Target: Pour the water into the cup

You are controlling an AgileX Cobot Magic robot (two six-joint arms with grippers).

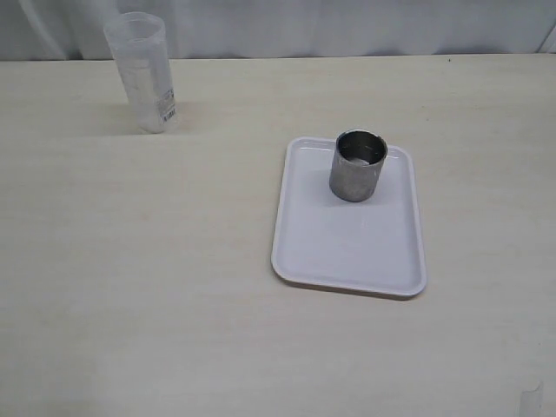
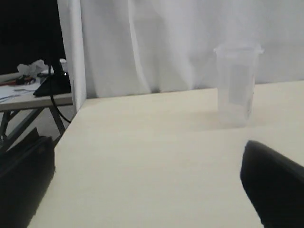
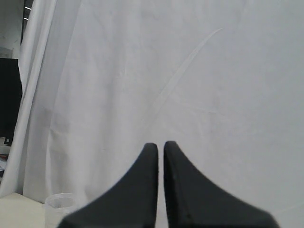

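My left claw (image 2: 148, 142) stands wide apart, one black finger (image 2: 275, 190) at each side of its wrist view and nothing between them. Under it runs the table (image 2: 156, 114), pale, matt and faintly wood-grained, flat and bare all the way to the tall clear tumbler (image 2: 236, 85). That tumbler is upright, thin-walled plastic with a small label, near the table's far edge. I cannot make out the water through its wall. To one side the table ends in a straight edge, with the edge of a white curtain (image 2: 73, 47) at its far corner. Past that edge stands a cluttered desk (image 2: 28, 97).

My right claw (image 3: 160, 145) has its two tapered black fingers drawn together, only a thin slit between them, gripping nothing. It points at the white curtain (image 3: 190, 71), soft and creased.

In the exterior view neither claw shows. The cup (image 1: 357, 169), a short brushed-steel cylinder with a shiny rim, stands upright at the far end of a white tray (image 1: 347, 252). The tray is smooth, with rounded corners and a low lip, and lies right of the middle. A broad stretch of open tabletop lies between tray and tumbler, which are well apart.
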